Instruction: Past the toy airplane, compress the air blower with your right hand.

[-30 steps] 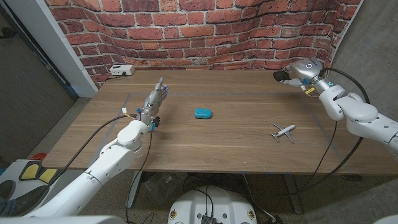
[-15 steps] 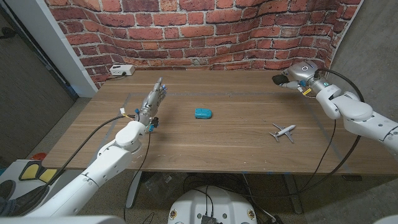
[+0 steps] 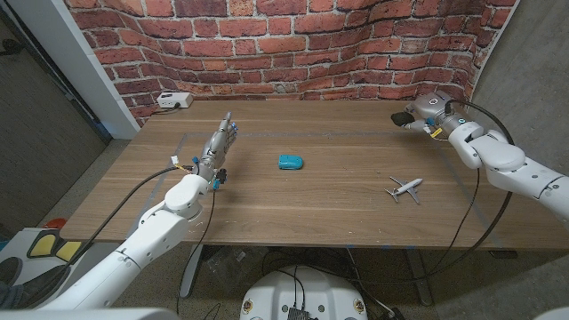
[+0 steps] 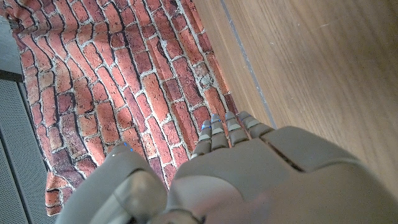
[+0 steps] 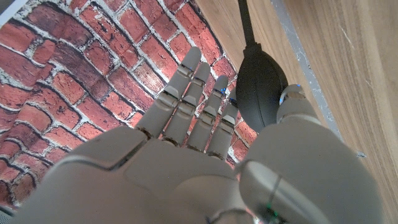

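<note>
right robot hand (image 5: 205, 155) holding air blower (image 5: 260, 87), fingers around it

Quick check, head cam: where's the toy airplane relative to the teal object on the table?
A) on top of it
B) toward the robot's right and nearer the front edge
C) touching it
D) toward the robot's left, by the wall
B: in the head view the toy airplane lies apart from the teal object, toward the robot's right side and closer to the table's front edge.

Right hand (image 3: 423, 111) fingers curled; left hand (image 3: 220, 142) extended.
</note>
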{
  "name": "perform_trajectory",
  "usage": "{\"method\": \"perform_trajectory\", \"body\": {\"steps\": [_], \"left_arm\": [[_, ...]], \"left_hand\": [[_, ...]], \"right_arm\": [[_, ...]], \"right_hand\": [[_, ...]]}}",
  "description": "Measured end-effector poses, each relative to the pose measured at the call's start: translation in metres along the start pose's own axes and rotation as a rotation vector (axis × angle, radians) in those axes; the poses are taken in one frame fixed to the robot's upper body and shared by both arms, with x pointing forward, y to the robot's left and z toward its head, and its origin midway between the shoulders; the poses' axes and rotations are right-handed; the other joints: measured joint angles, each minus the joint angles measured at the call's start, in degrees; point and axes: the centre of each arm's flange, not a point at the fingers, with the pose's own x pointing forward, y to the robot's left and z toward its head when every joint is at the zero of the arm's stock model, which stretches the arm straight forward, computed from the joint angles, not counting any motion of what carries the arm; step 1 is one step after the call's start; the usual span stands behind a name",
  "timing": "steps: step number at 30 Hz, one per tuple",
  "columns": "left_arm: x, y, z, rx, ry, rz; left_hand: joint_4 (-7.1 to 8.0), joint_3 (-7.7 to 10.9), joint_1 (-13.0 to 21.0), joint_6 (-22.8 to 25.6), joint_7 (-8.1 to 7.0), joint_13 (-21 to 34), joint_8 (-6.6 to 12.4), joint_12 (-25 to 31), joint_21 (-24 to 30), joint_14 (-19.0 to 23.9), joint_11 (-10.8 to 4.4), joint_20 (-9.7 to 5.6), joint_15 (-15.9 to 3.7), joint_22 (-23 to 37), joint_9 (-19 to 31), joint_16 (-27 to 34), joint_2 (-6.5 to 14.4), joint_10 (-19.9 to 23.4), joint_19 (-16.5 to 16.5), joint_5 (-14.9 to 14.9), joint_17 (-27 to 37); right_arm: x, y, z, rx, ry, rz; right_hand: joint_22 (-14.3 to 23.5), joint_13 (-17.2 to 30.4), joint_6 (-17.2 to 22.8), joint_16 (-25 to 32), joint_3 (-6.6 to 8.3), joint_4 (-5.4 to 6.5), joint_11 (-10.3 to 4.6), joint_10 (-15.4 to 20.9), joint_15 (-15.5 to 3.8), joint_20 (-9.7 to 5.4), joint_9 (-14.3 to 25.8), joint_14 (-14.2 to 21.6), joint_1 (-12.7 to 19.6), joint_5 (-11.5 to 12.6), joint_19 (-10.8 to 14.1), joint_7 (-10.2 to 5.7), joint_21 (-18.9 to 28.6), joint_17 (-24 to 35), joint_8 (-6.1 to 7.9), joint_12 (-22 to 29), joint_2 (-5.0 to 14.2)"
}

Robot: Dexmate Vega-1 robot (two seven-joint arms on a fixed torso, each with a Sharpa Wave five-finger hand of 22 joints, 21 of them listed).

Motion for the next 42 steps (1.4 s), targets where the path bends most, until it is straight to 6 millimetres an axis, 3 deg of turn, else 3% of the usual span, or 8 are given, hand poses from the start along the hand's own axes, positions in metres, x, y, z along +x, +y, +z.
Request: {"method": "perform_trajectory", "body": {"steps": [42], "left_arm": [[-0.006, 0.002, -0.009, -0.018, 0.014, 0.035]], "left_hand": [[0.08, -0.40, 0.84, 0.00, 0.00, 0.00, 0.00, 0.04, 0.00, -0.20, 0.00, 0.00, -0.21, 0.00, 0.00, 0.00, -0.37, 0.00, 0.01, -0.20, 0.00]], "right_arm": [[0.029, 0.047, 0.014, -0.096, -0.031, 0.257]], "right_hand": [[0.01, 0.00, -0.16, 0.00, -0.16, -0.16, 0.00, 0.00, 0.42, 0.10, 0.02, -1.03, -0.41, 0.22, -0.73, 0.15, -0.39, 0.00, 0.22, 0.22, 0.41]]}}
